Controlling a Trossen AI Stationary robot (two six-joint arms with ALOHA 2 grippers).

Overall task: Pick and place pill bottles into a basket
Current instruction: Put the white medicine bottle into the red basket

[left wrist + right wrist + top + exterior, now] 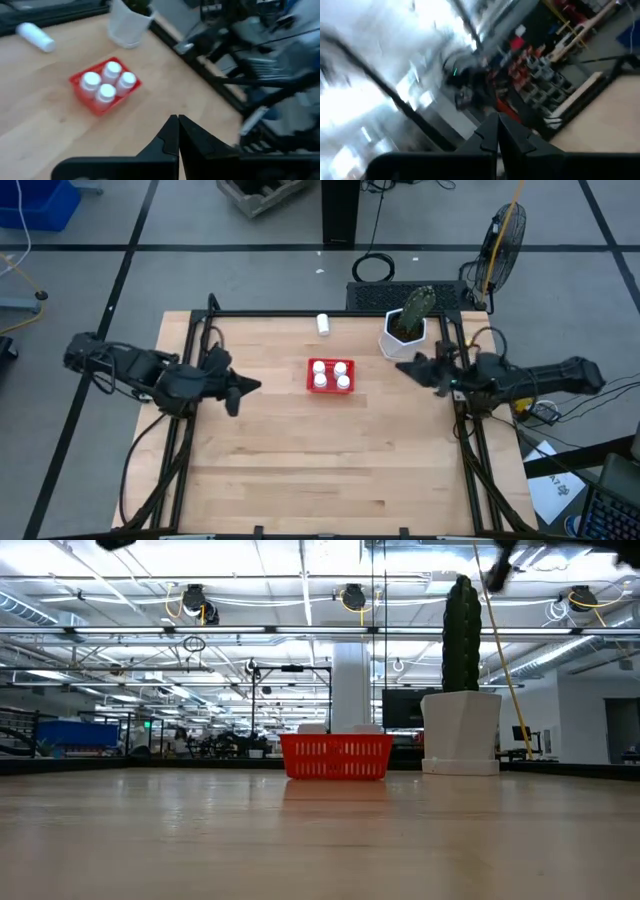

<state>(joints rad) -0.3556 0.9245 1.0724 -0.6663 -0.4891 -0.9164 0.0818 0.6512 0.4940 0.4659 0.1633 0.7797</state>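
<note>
We had the left hand (243, 387) pinched shut and empty, hovering to the left of the basket (331, 388). The right hand (408, 366), also closed on nothing, hung to the basket's right, just beside the cactus planter (404, 332). Four pill bottles (331, 374) stood upright inside the basket. One stray bottle (323, 324) lay on its side beyond the basket, near the desk's (300, 470) far rail. So we judged this the final pick: a hand would need to open, reach past the basket and straddle that bottle. Room looked generous on the basket's left; the planter crowded the right.
</note>
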